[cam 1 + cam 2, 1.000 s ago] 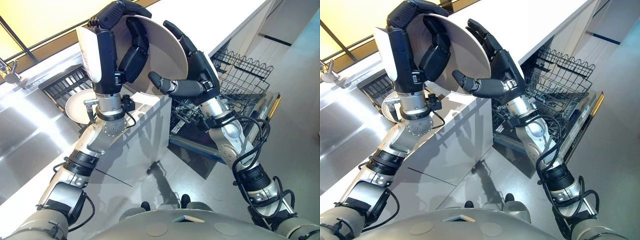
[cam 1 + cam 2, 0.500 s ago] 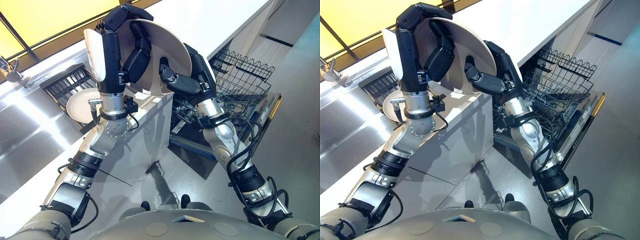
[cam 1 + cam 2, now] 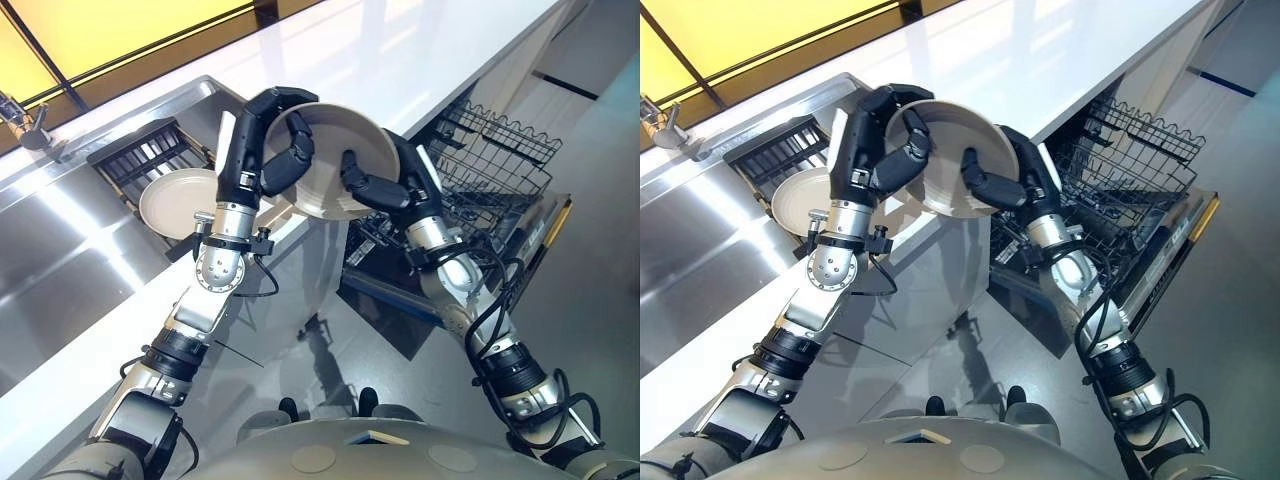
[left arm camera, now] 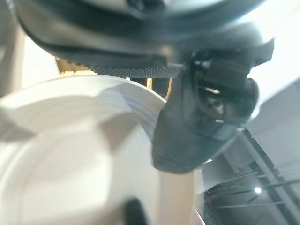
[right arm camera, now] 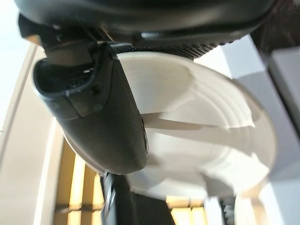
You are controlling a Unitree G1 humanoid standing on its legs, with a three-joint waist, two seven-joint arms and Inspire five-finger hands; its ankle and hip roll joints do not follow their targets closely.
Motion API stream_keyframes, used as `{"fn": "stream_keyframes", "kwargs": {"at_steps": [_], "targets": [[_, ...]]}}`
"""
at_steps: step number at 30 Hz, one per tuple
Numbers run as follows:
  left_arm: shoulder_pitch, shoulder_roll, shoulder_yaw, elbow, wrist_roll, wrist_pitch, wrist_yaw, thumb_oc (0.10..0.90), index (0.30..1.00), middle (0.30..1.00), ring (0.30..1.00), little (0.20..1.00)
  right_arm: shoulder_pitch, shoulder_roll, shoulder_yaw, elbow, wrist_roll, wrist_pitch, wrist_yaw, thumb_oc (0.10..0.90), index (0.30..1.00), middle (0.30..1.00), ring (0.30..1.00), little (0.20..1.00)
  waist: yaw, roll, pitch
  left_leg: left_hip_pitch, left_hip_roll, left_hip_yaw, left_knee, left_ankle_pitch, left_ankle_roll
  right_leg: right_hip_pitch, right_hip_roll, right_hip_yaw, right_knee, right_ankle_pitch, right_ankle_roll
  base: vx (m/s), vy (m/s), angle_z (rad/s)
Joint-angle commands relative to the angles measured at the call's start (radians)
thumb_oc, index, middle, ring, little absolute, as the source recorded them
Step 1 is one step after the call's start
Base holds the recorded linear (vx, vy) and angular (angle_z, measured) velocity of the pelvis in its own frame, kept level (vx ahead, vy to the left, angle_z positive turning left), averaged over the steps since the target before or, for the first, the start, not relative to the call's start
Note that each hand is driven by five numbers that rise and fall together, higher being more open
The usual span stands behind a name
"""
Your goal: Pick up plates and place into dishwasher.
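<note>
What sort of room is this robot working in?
Most likely a kitchen. A steel sink is set into a long white counter, a dish rack in it holds a plate, and an open dishwasher shows its wire baskets.

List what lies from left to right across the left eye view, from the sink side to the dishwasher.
Sink → plate on the drying rack → left hand → held plate → right hand → dishwasher rack.
</note>
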State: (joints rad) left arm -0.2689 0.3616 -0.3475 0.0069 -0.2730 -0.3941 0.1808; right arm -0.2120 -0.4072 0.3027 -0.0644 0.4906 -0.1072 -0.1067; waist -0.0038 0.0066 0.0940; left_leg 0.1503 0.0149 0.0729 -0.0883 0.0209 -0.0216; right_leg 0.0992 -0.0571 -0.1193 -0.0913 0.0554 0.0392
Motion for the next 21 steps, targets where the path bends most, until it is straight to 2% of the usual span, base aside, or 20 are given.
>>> {"fn": "stream_keyframes", "kwargs": {"at_steps": [1, 6, 10, 16, 21], "targets": [[-0.153, 0.026, 0.005, -0.082, -0.072, -0.001, -0.031, 0.8, 0.9, 0.9, 0.9, 0.9, -0.269, 0.027, -0.148, -0.07, -0.021, -0.146, -0.073, 0.1, 0.3, 0.3, 0.3, 0.2, 0.004, 0.009, -0.055, -0.02, -0.062, -0.031, 0.035, -0.102, 0.045, -0.001, 0.063, -0.048, 0.133, -0.185, 0.003, 0.0, 0.0, 0.0], [-0.213, 0.163, 0.118, -0.037, -0.078, 0.068, -0.002, 0.8, 0.9, 0.9, 0.9, 0.9, -0.354, -0.079, -0.228, 0.017, -0.079, -0.155, -0.194, 0.1, 0.3, 0.3, 0.3, 0.2, 0.019, 0.013, -0.06, -0.02, -0.064, -0.046, 0.036, -0.101, 0.042, 0.008, 0.057, -0.07, 0.143, -0.2, -0.002, 0.0, -0.004, 0.07], [-0.24, 0.241, 0.189, 0.013, -0.109, 0.115, -0.017, 0.8, 0.9, 0.9, 0.9, 0.9, -0.403, -0.178, -0.278, 0.119, -0.091, -0.122, -0.264, 0.1, 0.3, 0.3, 0.3, 0.2, 0.03, 0.014, -0.061, -0.02, -0.069, -0.052, 0.049, -0.11, 0.044, 0.011, 0.047, -0.086, 0.161, -0.215, -0.004, 0.0, 0.029, 0.13], [-0.224, 0.325, 0.278, 0.086, -0.151, 0.111, -0.044, 0.8, 0.9, 0.9, 0.9, 0.9, -0.418, -0.312, -0.342, 0.31, -0.127, -0.104, -0.318, 0.1, 0.3, 0.3, 0.3, 0.2, 0.048, 0.015, -0.053, -0.025, -0.084, -0.046, 0.104, -0.143, 0.067, 0.001, 0.013, -0.099, 0.229, -0.242, 0.004, 0.0, 0.09, 0.08], [-0.216, 0.391, 0.323, 0.113, -0.192, 0.093, -0.059, 0.8, 0.9, 0.9, 0.9, 0.9, -0.401, -0.406, -0.38, 0.454, -0.166, -0.086, -0.351, 0.1, 0.3, 0.3, 0.3, 0.2, 0.052, 0.017, -0.031, -0.027, -0.1, -0.035, 0.138, -0.167, 0.097, -0.047, -0.029, -0.092, 0.351, -0.232, 0.032, 0.01, 0.116, 0.04]]}}
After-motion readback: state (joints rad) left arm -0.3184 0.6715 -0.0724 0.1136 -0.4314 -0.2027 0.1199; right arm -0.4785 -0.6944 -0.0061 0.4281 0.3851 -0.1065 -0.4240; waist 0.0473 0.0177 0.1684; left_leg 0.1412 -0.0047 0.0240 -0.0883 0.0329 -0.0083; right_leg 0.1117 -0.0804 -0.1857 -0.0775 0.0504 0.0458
